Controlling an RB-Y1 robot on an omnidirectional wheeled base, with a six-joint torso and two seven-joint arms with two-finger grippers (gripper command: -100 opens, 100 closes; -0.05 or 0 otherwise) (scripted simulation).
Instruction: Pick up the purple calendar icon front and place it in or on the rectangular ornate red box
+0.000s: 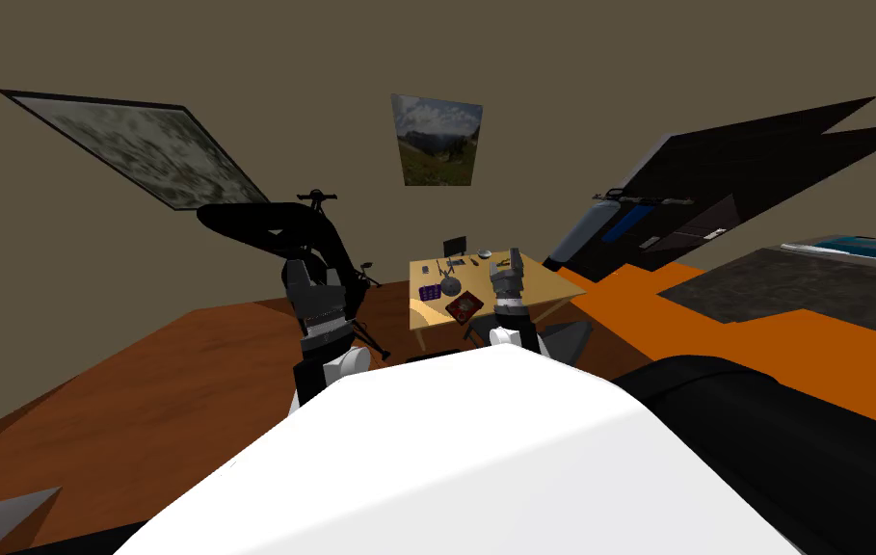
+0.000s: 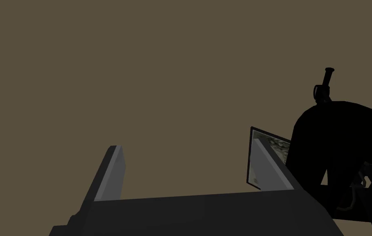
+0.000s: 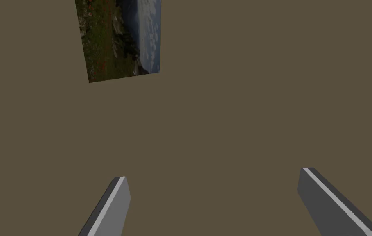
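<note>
A small purple calendar icon (image 1: 429, 290) lies flat on the light wooden table (image 1: 532, 282) ahead of me. Just to its right and nearer me sits the rectangular red box (image 1: 464, 306) with a patterned lid. My right gripper (image 1: 511, 262) is raised in front of the table's right half, well above both, and its fingers (image 3: 114, 203) stand open with nothing between them. My left gripper (image 1: 301, 277) is raised off to the left of the table, beside a black machine. Its fingers (image 2: 113, 170) are open and empty.
A dark round object (image 1: 449, 285) sits between calendar and box. A small dark screen (image 1: 454, 246), a bowl (image 1: 485, 254) and several small items line the table's far side. A black exercise-bike-like machine (image 1: 277, 229) stands left; a dark rug (image 1: 792, 289) and a black area lie right.
</note>
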